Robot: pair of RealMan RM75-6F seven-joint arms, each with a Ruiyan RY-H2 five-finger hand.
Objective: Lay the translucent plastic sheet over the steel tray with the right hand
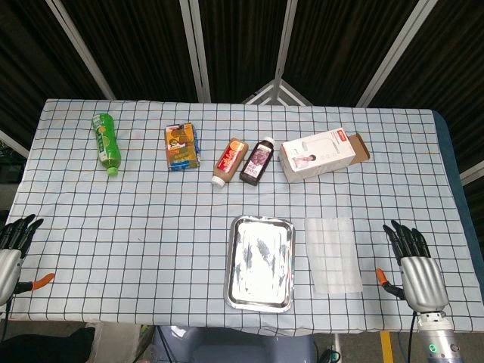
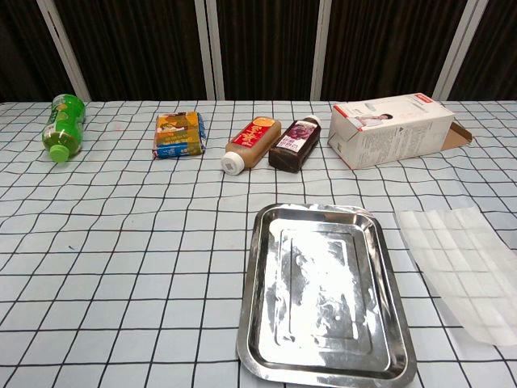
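The steel tray lies empty near the table's front edge, at centre. Flat on the cloth just right of it lies the translucent plastic sheet, a narrow gap apart from the tray. My right hand hovers at the front right, to the right of the sheet and not touching it, its fingers spread and holding nothing. At the front left edge my left hand is also open and empty. The chest view shows neither hand.
Along the back of the checked table lie a green bottle, an orange-and-blue carton, a brown bottle, a dark bottle and a white box with its flap open.
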